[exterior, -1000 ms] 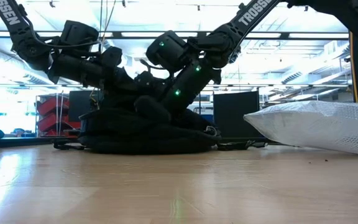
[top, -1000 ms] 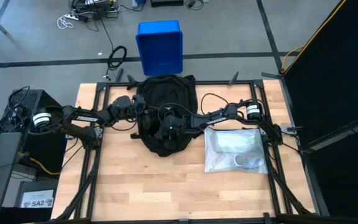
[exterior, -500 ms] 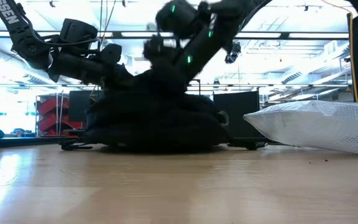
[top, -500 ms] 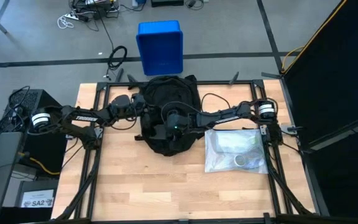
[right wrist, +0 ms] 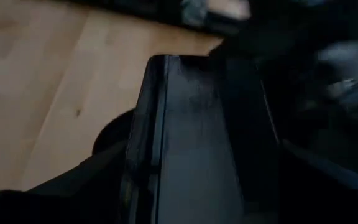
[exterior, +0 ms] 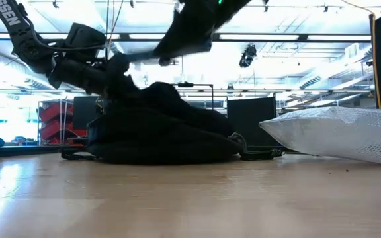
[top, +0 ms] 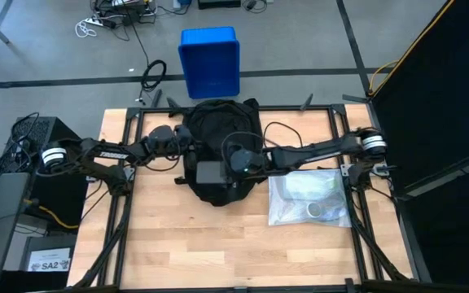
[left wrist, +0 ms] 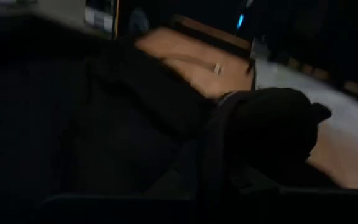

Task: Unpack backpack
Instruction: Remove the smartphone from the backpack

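The black backpack (top: pixel 218 126) lies on the far middle of the table, its bottom flat on the wood (exterior: pixel 157 142). My left gripper (top: pixel 184 148) is shut at the backpack's left upper edge. My right gripper (top: pixel 222 169) reaches in from the table's right. It hangs above the backpack's near part with a flat black rectangular case (top: pixel 209 173) between its fingers. The low view shows the case (exterior: pixel 184 36) blurred, well above the backpack. My left gripper holds black fabric at the backpack's upper left edge (exterior: pixel 121 74), coming in from the table's left and slanting down. The fabric rises to the fingers; the pinch itself is hidden in the dark. My right gripper has the flat case between its two fingers by one end (right wrist: pixel 191 143), coming from the table's right and slanting down. The case is lifted clear of the backpack and juts out ahead of the fingers.
A clear mesh bag (top: pixel 308 198) with pale things inside lies on the table's right half, seen as a white mound (exterior: pixel 336 132) in the low view. A blue bin (top: pixel 209 61) stands on the floor beyond the far edge. Bare wood fills the near half.
My right gripper has risen out of the backpack and drawn back a little toward the table's right, bringing the flat black case up with it. The backpack's top has sagged lower where the arm left it.
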Available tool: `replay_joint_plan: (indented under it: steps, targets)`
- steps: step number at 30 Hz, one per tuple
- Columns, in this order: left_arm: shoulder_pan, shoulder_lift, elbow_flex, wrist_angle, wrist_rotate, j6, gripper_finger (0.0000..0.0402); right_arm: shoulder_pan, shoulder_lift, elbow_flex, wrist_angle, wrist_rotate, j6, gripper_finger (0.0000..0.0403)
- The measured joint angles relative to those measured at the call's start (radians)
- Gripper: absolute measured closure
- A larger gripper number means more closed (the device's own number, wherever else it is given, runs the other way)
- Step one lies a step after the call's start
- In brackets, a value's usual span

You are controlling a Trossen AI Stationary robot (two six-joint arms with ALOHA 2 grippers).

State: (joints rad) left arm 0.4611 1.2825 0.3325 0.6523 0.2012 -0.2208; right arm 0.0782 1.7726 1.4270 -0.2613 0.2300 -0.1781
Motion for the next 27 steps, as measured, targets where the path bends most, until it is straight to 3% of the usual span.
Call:
replay_joint_plan:
  steps: [7,12,16,22,27]
  targets:
    - [-0.037,0.0,-0.002,-0.14,0.006,0.041,0.0401,-0.013,-0.142,0.005,-0.268,0.158,0.087,0.0075]
    - [-0.086,0.0,-0.002,-0.118,0.007,0.065,0.0401,-0.135,-0.16,-0.086,-0.447,0.123,0.233,0.0075]
    - [-0.12,0.0,-0.003,-0.095,0.011,0.084,0.0401,-0.242,-0.16,-0.268,-0.397,0.044,0.273,0.0075]
    - [-0.155,0.0,-0.013,-0.112,0.014,0.087,0.0401,-0.393,-0.255,-0.548,-0.193,0.037,0.336,0.0075]
    - [-0.157,0.0,-0.028,-0.11,0.013,0.089,0.0401,-0.494,-0.344,-0.706,-0.097,0.015,0.375,0.0075]
